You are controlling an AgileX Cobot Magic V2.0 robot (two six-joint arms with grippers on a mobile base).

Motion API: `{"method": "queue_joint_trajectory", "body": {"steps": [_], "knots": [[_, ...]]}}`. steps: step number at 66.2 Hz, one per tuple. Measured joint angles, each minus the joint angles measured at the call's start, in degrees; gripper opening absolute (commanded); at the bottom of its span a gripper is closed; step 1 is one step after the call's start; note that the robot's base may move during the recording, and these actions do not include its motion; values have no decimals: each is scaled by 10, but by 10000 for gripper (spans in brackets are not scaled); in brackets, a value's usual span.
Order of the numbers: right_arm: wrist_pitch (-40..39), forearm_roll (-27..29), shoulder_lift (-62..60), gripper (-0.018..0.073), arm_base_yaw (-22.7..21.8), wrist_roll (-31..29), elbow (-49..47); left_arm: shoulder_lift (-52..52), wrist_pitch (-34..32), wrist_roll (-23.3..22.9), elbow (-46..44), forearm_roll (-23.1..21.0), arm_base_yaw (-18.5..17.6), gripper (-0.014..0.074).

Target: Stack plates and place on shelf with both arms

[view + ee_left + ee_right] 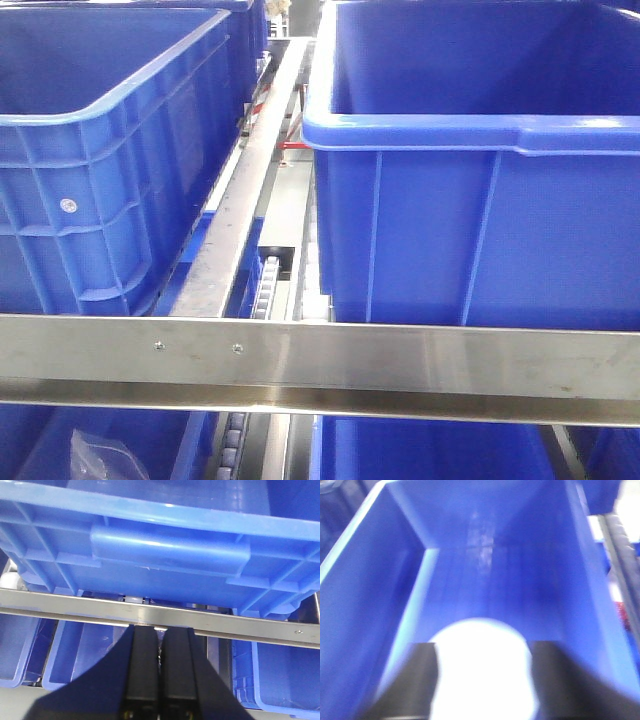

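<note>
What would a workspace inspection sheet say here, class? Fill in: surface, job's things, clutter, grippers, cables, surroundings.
Surface: steel shelf rail crossing the front view.
Job's things: one white plate, overexposed, between the right gripper's fingers over a blue bin; second plate not seen.
Clutter: clear plastic bag in a lower bin.
Grippers: left gripper shut, empty; right partly open around the plate.
Cables: nothing seen.
Surroundings: blue crates, roller track.
</note>
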Motion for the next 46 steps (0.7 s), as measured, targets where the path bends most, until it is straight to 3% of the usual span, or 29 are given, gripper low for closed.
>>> {"method": "queue_joint_trajectory", "body": {"steps": [1,5,22,46], "knots": [[0,0,-13,26,0,0,10,0,0,0,0,0,0,83],[3,0,-70,82,0,0,55,0,0,0,0,0,0,83],[9,0,-228,48,0,0,145,0,0,0,0,0,0,83],[10,0,-245,48,0,0,159,0,0,0,0,0,0,83]]}}
